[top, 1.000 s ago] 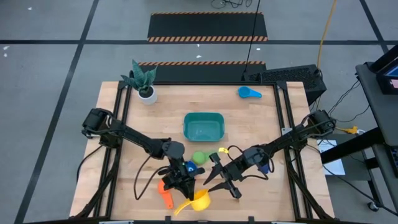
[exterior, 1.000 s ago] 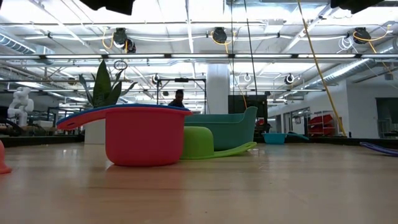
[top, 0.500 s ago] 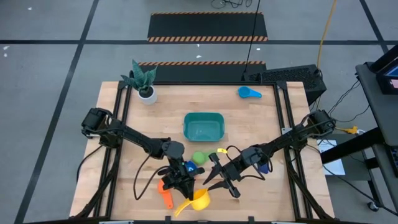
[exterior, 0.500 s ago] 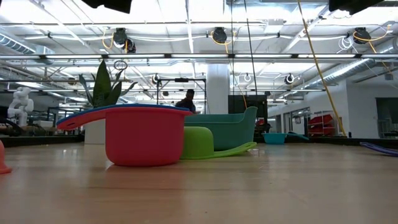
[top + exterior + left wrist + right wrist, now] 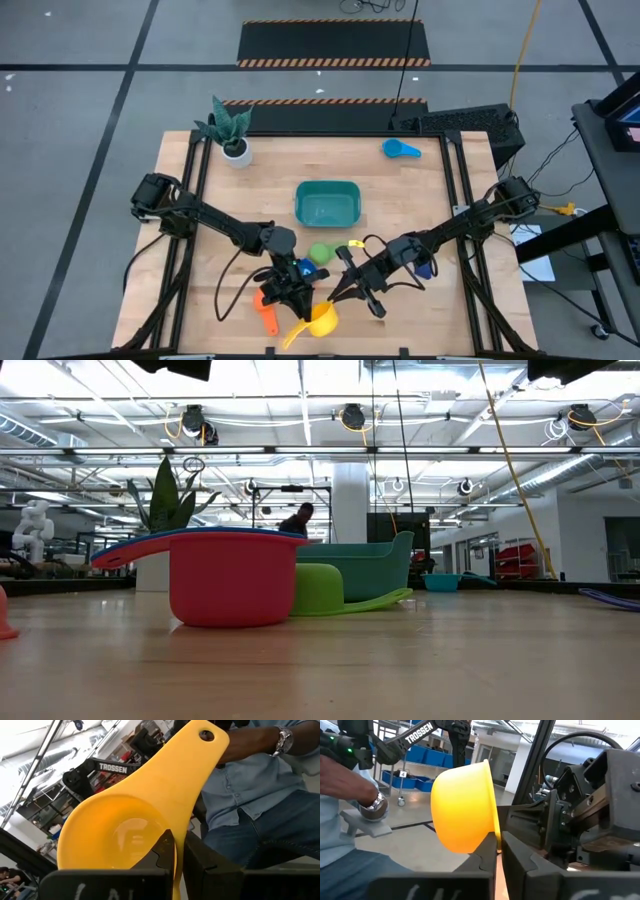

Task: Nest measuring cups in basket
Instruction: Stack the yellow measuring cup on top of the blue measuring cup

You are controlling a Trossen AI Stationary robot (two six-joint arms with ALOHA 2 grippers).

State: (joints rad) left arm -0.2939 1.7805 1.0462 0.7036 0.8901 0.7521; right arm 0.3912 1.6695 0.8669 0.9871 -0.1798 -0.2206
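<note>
The wooden desk (image 5: 420,200) carries a teal basket (image 5: 327,203) near its middle, a white pot with a green plant (image 5: 233,142) at the far left corner, and a light blue cup (image 5: 401,149) near the far right. A green cup (image 5: 321,253) lies just in front of the basket, an orange cup (image 5: 266,309) at the near edge.

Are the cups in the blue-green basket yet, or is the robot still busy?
Not yet. The basket looks empty. The left gripper is shut on the yellow cup at the table's near edge, and the right gripper is pinching its rim too. The green cup, orange cup and light blue cup lie on the table.
</note>
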